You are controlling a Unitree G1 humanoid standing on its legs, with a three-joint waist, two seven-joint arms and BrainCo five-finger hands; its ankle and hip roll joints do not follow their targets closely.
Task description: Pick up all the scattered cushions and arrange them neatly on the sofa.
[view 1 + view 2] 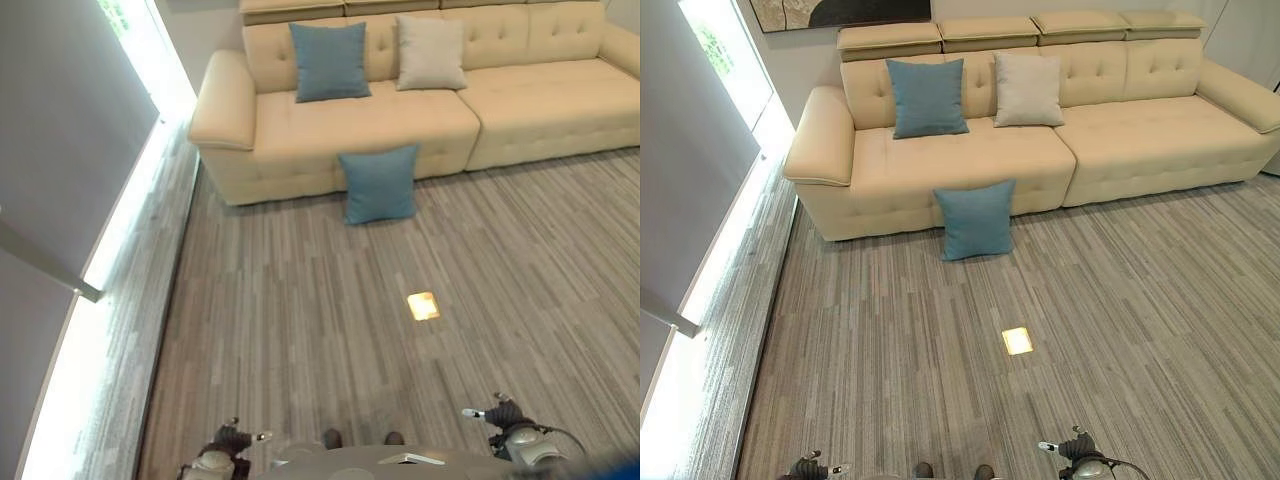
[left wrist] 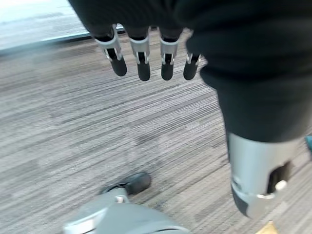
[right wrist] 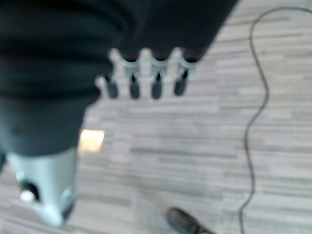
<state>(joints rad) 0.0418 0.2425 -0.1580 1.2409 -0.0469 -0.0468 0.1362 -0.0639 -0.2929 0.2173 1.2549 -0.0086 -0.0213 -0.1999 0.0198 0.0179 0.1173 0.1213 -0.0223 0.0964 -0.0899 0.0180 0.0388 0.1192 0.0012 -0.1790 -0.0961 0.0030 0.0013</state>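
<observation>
Right eye view: a square blue fabric cushion stands upright against the cream sofa at frame centre, well apart from the left hand and right hand, both with straight fingers, holding nothing.

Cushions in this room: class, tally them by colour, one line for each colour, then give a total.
Blue cushions: 2, one on the sofa seat, one on the floor against the sofa front
Beige cushions: 1, on the sofa seat
Total: 3

Cream sofa, blue cushions, grey-striped floor
</observation>
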